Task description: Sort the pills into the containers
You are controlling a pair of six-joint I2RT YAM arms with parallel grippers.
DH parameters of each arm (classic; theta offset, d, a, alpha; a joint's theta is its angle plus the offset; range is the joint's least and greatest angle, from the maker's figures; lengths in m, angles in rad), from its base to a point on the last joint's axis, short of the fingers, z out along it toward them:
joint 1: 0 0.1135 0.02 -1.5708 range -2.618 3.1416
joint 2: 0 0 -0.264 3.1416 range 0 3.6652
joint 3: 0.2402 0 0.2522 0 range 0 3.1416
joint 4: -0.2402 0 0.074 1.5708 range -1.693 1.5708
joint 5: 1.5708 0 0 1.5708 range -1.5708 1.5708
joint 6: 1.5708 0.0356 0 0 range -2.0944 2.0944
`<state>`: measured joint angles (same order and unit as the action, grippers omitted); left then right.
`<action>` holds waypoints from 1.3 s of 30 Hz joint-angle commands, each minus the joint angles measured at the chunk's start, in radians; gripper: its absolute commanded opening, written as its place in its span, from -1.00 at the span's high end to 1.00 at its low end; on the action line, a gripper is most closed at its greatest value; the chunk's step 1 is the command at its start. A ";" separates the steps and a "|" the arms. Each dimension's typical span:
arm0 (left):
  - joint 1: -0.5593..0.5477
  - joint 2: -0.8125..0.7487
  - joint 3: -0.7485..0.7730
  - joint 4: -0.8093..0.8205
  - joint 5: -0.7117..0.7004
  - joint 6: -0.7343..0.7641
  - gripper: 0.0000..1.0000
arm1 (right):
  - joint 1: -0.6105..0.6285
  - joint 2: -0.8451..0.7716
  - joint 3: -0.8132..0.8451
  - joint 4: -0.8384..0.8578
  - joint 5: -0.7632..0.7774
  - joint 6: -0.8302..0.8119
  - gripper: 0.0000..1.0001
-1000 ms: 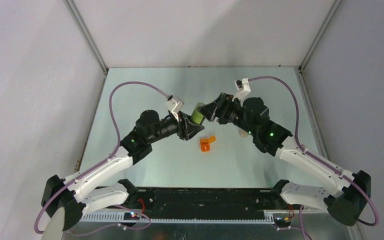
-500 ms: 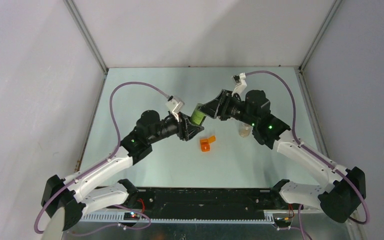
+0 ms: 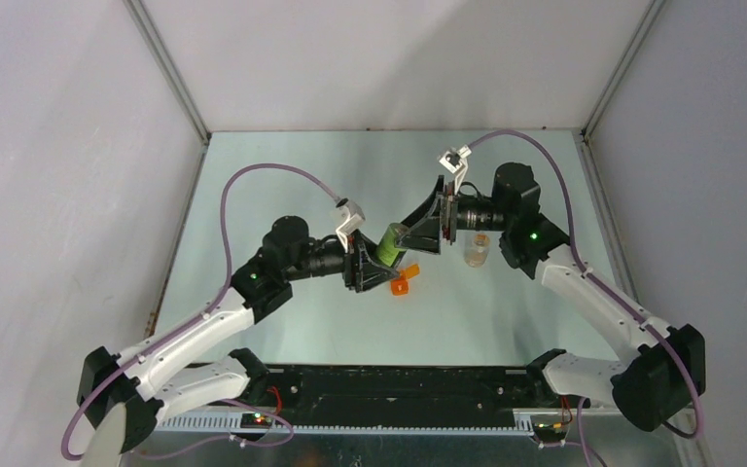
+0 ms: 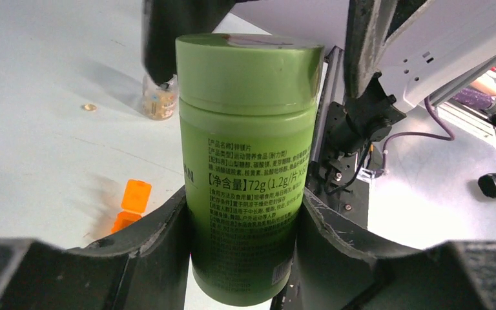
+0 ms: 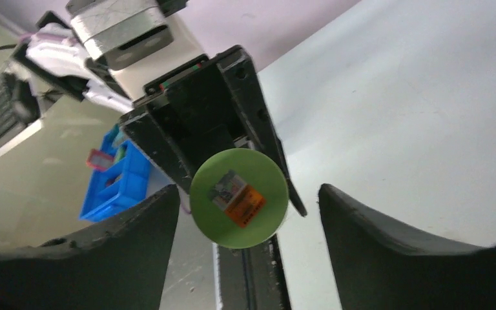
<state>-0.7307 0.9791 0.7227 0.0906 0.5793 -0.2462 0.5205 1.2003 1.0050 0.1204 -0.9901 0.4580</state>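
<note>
Green plastic makes up the bottle (image 3: 389, 243), which is held clear of the worktop (image 3: 272, 175) near the middle of the scene, tilted with its lid (image 5: 239, 197) toward the far right. The bottle is pinched around its lower body by the left claw (image 3: 373, 263). In the left wrist view both fingers (image 4: 168, 239) are seen pressed against the printed sides. The lid is on, and an orange and grey sticker (image 5: 237, 196) is stuck to its top.

The right claw (image 3: 418, 235) is set facing the lid end from the right, with its fingers spread. In the right wrist view the lid is seen end-on between them with a gap on each side, so nothing is gripped by this claw.

The box (image 3: 404, 280), orange, lies on the worktop just on the near side of the bottle, partly hidden by the left claw. The vial (image 3: 477, 251) stands upright on the worktop to the right of the bottle, under the right arm. Pale brown contents can be made out in it in the left wrist view. A small round yellowish pill (image 4: 90, 107) lies alone on the worktop near the vial, apart from it.
</note>
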 commanded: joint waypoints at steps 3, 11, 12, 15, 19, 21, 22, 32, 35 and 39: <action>0.000 -0.017 0.069 0.021 -0.049 0.067 1.00 | 0.037 -0.096 0.054 -0.159 0.422 0.131 -0.93; -0.002 0.016 0.096 -0.004 -0.205 0.079 1.00 | 0.125 -0.094 0.081 -0.298 0.737 0.284 -0.71; -0.002 0.024 0.101 -0.011 -0.208 0.084 1.00 | 0.135 -0.090 0.086 -0.300 0.751 0.283 -0.67; -0.002 0.045 0.114 -0.025 -0.204 0.090 1.00 | 0.149 -0.071 0.110 -0.314 0.747 0.269 -0.58; -0.003 0.055 0.120 -0.028 -0.196 0.093 1.00 | 0.134 -0.054 0.126 -0.316 0.677 0.246 -0.16; -0.003 0.055 0.121 -0.026 -0.183 0.088 1.00 | 0.113 -0.053 0.126 -0.311 0.617 0.230 0.13; -0.004 0.055 0.122 -0.026 -0.170 0.085 1.00 | 0.105 -0.054 0.127 -0.308 0.593 0.214 0.20; -0.003 0.035 0.126 -0.027 0.050 0.068 1.00 | -0.024 -0.129 0.036 -0.125 -0.010 -0.106 0.57; -0.003 0.026 0.126 -0.031 0.073 0.069 1.00 | -0.030 -0.169 0.014 -0.105 -0.012 -0.132 0.41; -0.003 0.022 0.126 -0.031 0.056 0.079 1.00 | -0.030 -0.195 0.013 -0.133 0.257 -0.027 -0.93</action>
<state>-0.7399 1.0267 0.7956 0.0353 0.6159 -0.1822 0.4957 1.0573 1.0115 -0.0727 -0.8608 0.4137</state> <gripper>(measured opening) 0.551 0.797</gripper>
